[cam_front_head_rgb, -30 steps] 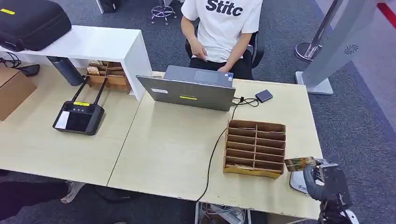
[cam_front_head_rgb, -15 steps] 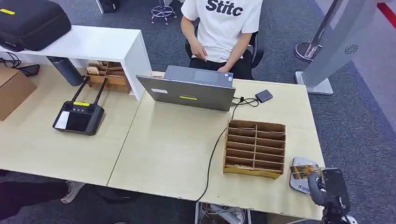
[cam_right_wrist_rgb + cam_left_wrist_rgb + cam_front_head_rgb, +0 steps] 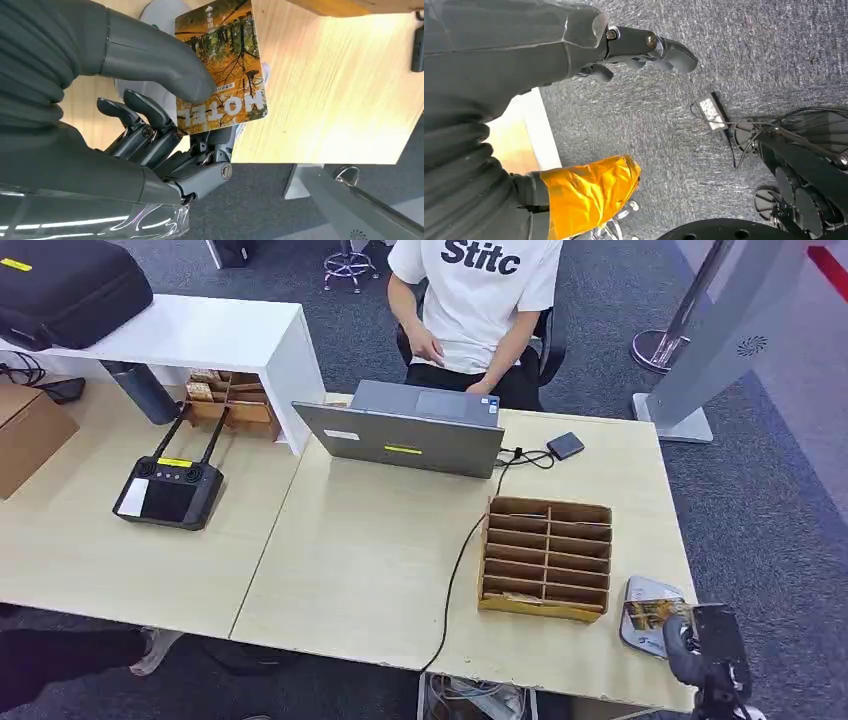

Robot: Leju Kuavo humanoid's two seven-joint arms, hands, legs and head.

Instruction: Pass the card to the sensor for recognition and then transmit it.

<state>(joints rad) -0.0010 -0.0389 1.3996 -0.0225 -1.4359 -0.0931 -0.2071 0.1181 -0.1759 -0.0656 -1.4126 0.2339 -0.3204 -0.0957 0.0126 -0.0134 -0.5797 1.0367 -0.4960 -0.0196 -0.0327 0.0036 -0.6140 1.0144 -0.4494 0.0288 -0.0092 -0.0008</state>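
While right hand pinches card over sensor, wooden organizer beside, left hand seemingly empty

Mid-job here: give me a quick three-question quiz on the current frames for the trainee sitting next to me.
1. True or false: the right hand holds the card over the grey sensor pad.
2. Which stands nearest the sensor pad? A) the black remote controller B) the wooden slotted organizer C) the cardboard box
3. Fill in: the word printed in large letters on the card is ____.

Key
1. True: the thumb pins the card against the fingers, above the pad.
2. B
3. HOTEL, seen upside down in the right wrist view.
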